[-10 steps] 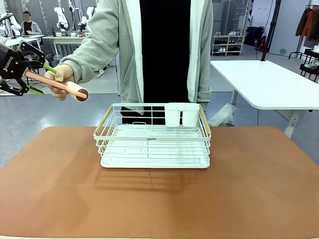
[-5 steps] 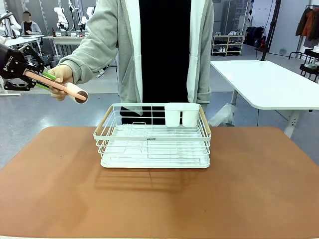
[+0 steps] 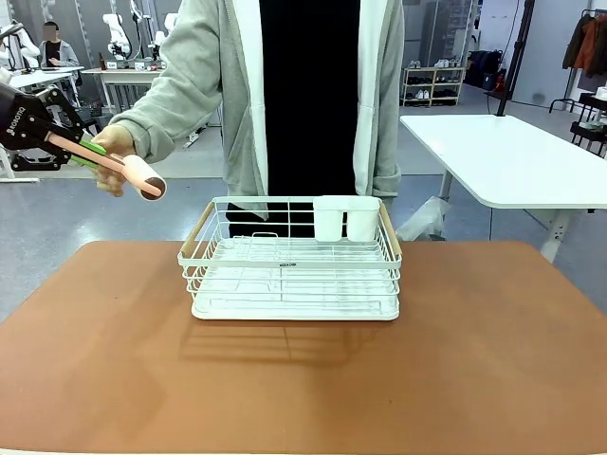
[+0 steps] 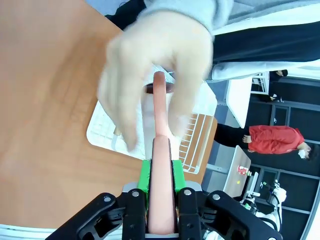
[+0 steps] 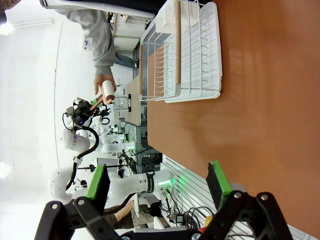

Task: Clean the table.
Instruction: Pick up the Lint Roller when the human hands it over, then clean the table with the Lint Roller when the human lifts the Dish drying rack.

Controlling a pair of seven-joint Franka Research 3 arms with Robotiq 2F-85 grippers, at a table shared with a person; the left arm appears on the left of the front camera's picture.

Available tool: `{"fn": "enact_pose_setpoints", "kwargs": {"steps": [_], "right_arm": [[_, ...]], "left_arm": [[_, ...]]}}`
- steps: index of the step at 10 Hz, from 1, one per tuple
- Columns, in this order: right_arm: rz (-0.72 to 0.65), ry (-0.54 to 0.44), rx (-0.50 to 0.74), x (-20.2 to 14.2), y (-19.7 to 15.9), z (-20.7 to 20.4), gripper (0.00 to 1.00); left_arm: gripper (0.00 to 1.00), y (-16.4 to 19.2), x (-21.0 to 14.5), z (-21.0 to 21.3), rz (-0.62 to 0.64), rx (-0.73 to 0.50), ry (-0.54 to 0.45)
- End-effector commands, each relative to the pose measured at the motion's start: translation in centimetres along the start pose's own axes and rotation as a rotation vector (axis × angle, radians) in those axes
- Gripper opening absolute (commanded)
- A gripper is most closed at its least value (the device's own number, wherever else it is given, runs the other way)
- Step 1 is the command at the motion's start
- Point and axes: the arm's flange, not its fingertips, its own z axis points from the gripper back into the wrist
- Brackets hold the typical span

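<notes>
A lint roller (image 3: 142,177) with a pink handle and a white roll hangs in the air left of the table (image 3: 285,379), beyond its far edge. My left gripper (image 3: 90,150) is shut on the handle's end. A person's hand (image 3: 116,142) still holds the roller near the roll. In the left wrist view the green pads (image 4: 142,175) clamp the pink handle (image 4: 160,115), and the blurred hand (image 4: 150,65) wraps around its far end. My right gripper (image 5: 159,180) stands open over the reddish-brown table (image 5: 260,100), with nothing between its fingers.
A white wire dish rack (image 3: 289,261) with two white cups (image 3: 344,218) stands at the middle of the table's far side. The person stands right behind it. A white-topped table (image 3: 512,156) is off to the back right.
My left gripper has closed on the roller's pink handle. The roller and the person's hand have shifted only slightly.
</notes>
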Motion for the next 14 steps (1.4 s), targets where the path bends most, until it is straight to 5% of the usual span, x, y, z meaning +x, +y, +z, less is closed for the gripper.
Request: {"fn": "enact_pose_setpoints", "kwargs": {"steps": [1,14], "right_arm": [[0.001,-0.007,0.019,-0.19,0.37,-0.04,1.0],[0.001,-0.007,0.019,-0.19,0.37,-0.04,1.0]], "left_arm": [[0.0,-0.04,-0.03,-0.04,0.004,0.004,-0.001],[0.0,-0.04,-0.03,-0.04,0.004,0.004,-0.001]]}}
